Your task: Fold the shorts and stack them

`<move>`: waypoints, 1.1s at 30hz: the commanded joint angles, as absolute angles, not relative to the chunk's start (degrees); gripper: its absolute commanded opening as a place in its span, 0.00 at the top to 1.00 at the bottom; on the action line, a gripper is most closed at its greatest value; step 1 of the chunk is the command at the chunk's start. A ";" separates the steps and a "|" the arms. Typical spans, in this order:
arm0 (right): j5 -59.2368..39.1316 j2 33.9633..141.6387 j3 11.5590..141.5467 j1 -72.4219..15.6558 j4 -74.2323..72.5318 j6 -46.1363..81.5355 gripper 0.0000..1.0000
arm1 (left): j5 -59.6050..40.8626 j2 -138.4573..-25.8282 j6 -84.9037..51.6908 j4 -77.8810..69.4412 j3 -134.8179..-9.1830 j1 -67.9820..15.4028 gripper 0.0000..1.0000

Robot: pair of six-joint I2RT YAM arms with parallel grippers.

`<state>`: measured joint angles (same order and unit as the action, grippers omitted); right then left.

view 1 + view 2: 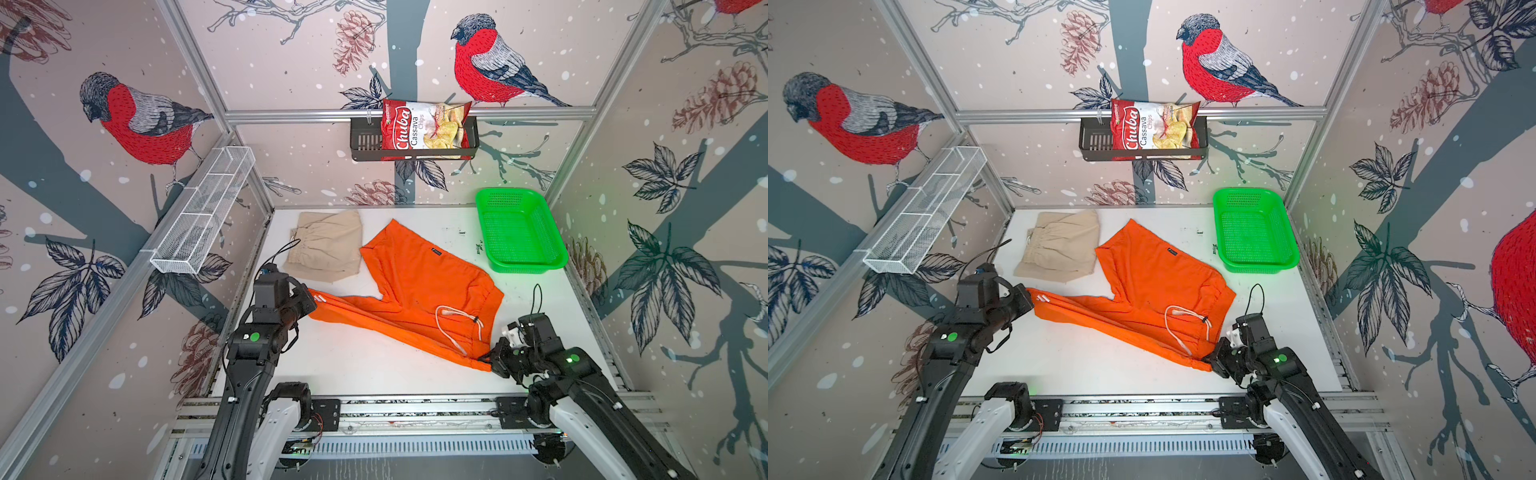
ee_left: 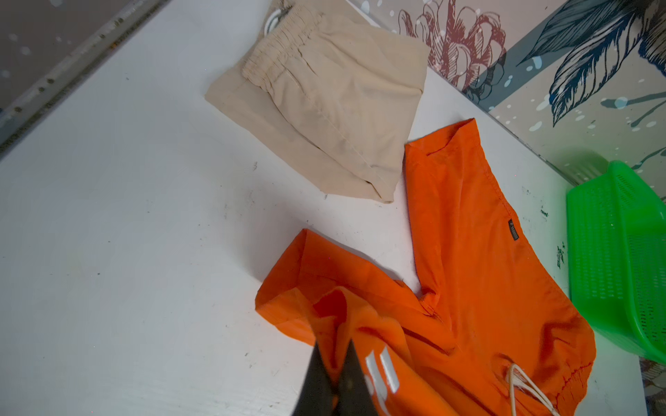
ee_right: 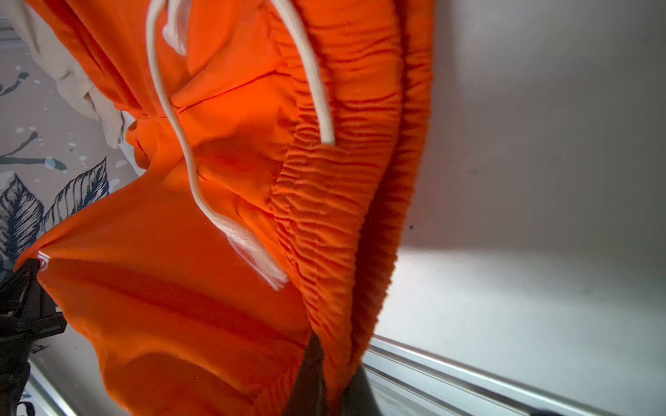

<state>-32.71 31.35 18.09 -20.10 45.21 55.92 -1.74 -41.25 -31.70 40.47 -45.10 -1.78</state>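
Cloth is pinched tight on both sides: your left end effector (image 1: 312, 306) is clamped on the leg hem of the orange shorts (image 1: 419, 282) by the white logo, and your right end effector (image 1: 489, 365) on the near waistband corner. Hold that near edge taut and carry it evenly over the far half lying on the desk (image 1: 353, 365). The beige shorts (image 1: 328, 247) lie folded at far left. At far right, the green basket (image 1: 517, 232) holds nothing. The black rack (image 1: 365, 143) on the back wall holds a chips bag (image 1: 424, 126).

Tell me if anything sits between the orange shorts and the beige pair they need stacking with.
Nothing visible does. Only a narrow strip of bare table separates the orange shorts from the beige shorts; the green basket stands off on the opposite side.
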 commanded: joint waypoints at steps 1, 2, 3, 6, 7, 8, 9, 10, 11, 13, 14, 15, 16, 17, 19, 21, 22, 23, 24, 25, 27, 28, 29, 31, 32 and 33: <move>-23.76 32.30 18.47 -19.80 49.91 57.65 1.00 | 0.92 -41.87 -32.36 33.53 -44.35 -1.93 1.00; -22.75 33.00 18.99 -19.53 48.49 57.85 1.00 | 0.72 -42.12 -33.30 32.62 -43.92 -2.01 1.00; -22.21 33.81 19.52 -19.07 46.82 57.87 1.00 | 0.42 -42.40 -34.39 32.01 -43.39 -1.93 1.00; -22.23 37.77 20.68 -17.62 42.78 56.34 1.00 | -0.81 -43.52 -37.97 31.82 -41.90 -2.11 1.00; -22.03 39.28 20.94 -17.32 42.57 55.44 1.00 | -0.94 -43.68 -39.02 32.42 -41.41 -2.22 1.00; -21.15 41.08 21.30 -16.82 42.74 54.20 1.00 | -0.60 -43.72 -39.93 33.49 -41.06 -2.22 1.00; -19.79 42.72 21.81 -16.17 42.87 52.93 1.00 | 0.14 -43.54 -40.97 34.51 -40.70 -2.35 1.00; -18.84 44.28 22.27 -15.61 42.59 51.98 1.00 | 0.62 -43.15 -41.75 35.30 -40.31 -2.33 1.00; -18.20 45.88 22.68 -14.99 41.49 51.00 1.00 | 1.11 -42.68 -42.66 35.93 -39.93 -2.34 1.00; -18.40 49.09 23.06 -14.59 38.08 50.32 1.00 | 2.12 -41.41 -44.82 37.08 -39.19 -2.30 1.00; -19.15 50.93 23.20 -14.74 35.43 50.19 1.00 | 2.66 -40.74 -45.99 37.43 -38.56 -2.30 1.00; -19.82 53.09 23.39 -14.96 32.77 49.94 1.00 | 3.05 -40.11 -47.22 37.68 -37.81 -2.31 1.00; -20.03 55.04 23.80 -15.15 30.92 49.55 1.00 | 3.10 -39.74 -48.25 37.70 -37.14 -2.31 1.00; -20.25 57.74 24.71 -15.37 29.33 48.76 1.00 | 2.79 -39.21 -49.42 37.55 -36.21 -2.29 1.00; -21.21 63.38 27.31 -15.51 28.13 46.17 1.00 | 1.66 -38.72 -50.97 37.53 -34.97 -2.30 1.00; -20.82 69.34 30.39 -16.15 28.35 43.29 1.00 | 0.37 -38.41 -51.68 37.29 -33.63 -2.36 1.00; -20.17 70.95 31.39 -16.26 28.55 42.34 1.00 | 0.02 -38.34 -51.72 37.40 -33.24 -2.30 1.00; -19.34 72.64 32.38 -16.17 28.89 41.31 1.00 | -0.08 -38.33 -51.84 37.80 -32.95 -2.31 1.00; -18.40 73.92 33.17 -15.77 29.56 40.32 1.00 | -0.30 -38.41 -51.86 38.18 -32.75 -2.39 1.00; -17.84 74.40 33.68 -15.14 30.33 39.45 1.00 | -0.56 -38.26 -51.86 38.47 -32.66 -2.37 1.00; -16.60 74.77 34.23 -13.15 32.97 37.77 1.00 | -0.94 -38.19 -51.86 39.16 -32.63 -2.45 1.00; -16.02 74.48 34.23 -12.57 34.32 37.33 1.00 | -1.13 -38.17 -51.71 39.44 -32.65 -2.40 0.97; -15.14 73.89 34.02 -12.24 36.10 37.04 0.99 | -1.23 -38.29 -51.59 39.85 -32.79 -2.38 0.90; -14.42 72.50 33.58 -11.87 39.17 36.76 0.87 | -1.44 -38.18 -51.59 40.12 -32.87 -2.37 0.76; -13.80 72.07 33.65 -11.73 40.53 36.89 0.75 | -1.57 -38.18 -51.68 40.22 -33.05 -2.38 0.69; -13.08 69.62 34.19 -11.65 41.69 37.23 0.63 | -1.62 -38.17 -51.78 40.25 -33.44 -2.39 0.63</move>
